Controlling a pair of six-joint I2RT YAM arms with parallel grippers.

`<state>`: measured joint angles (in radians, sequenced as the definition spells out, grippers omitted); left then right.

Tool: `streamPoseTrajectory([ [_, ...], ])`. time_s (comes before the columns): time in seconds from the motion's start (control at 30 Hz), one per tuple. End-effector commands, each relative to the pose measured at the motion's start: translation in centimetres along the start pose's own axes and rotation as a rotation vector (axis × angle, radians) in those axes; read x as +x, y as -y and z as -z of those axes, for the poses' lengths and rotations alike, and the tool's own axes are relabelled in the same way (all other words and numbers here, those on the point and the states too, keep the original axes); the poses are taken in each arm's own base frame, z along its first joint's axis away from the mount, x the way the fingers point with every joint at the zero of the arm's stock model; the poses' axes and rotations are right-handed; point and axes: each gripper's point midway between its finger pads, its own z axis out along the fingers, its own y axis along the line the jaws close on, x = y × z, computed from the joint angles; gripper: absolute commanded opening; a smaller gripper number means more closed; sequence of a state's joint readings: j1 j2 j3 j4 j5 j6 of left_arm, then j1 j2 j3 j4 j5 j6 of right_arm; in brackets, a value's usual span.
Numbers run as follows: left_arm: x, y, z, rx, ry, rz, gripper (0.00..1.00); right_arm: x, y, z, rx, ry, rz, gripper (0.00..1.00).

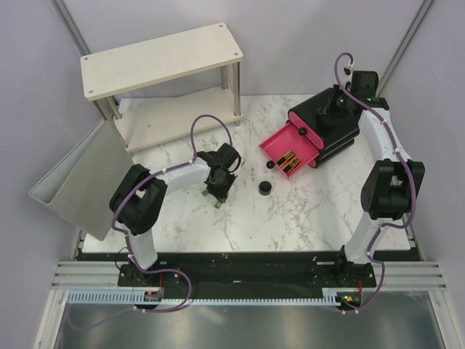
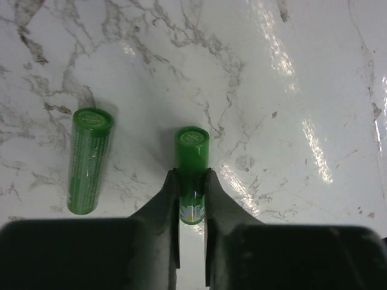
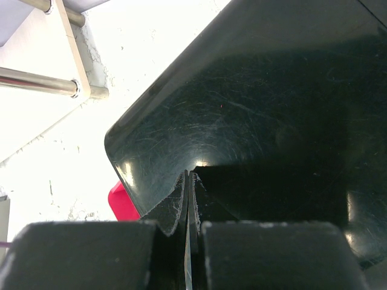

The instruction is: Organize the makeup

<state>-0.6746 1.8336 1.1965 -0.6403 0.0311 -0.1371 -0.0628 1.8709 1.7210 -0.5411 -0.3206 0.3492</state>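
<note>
Two green tubes lie on the marble. My left gripper (image 2: 191,175) is shut on the right-hand green tube (image 2: 191,144), its fingers pressed against both sides of the tube's lower half. The other green tube (image 2: 89,160) lies free to its left. From above, the left gripper (image 1: 219,195) points down at mid-table, and a round black jar (image 1: 265,189) stands just right of it. An open pink drawer (image 1: 280,149) holds black-and-gold cases (image 1: 289,161). My right gripper (image 3: 190,176) is shut, with nothing in it, its tips against the top of the black box (image 3: 254,109).
The black box (image 1: 336,127) stands at the back right with the right gripper (image 1: 340,102) on top of it. A two-level pale wooden shelf (image 1: 160,54) stands at the back left. A grey bin (image 1: 76,185) leans off the table's left edge.
</note>
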Motion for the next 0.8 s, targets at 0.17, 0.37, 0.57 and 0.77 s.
streamPoseTrajectory([
  [0.17,-2.7,-0.6,1.2,-0.050,0.104,0.015,0.02,3.4,1.8,-0.7,0.049,-0.111,-0.040,0.00],
  [0.37,-8.3,0.2,4.6,-0.043,0.255,-0.041,0.02,3.4,1.8,-0.8,0.047,-0.113,-0.042,0.00],
  [0.57,-15.1,2.7,6.6,0.022,0.381,-0.064,0.02,3.6,1.8,-0.9,0.047,-0.118,-0.045,0.00],
  [0.77,-22.6,6.8,8.4,0.147,0.515,-0.090,0.02,3.9,1.9,-1.1,0.045,-0.126,-0.049,0.00],
])
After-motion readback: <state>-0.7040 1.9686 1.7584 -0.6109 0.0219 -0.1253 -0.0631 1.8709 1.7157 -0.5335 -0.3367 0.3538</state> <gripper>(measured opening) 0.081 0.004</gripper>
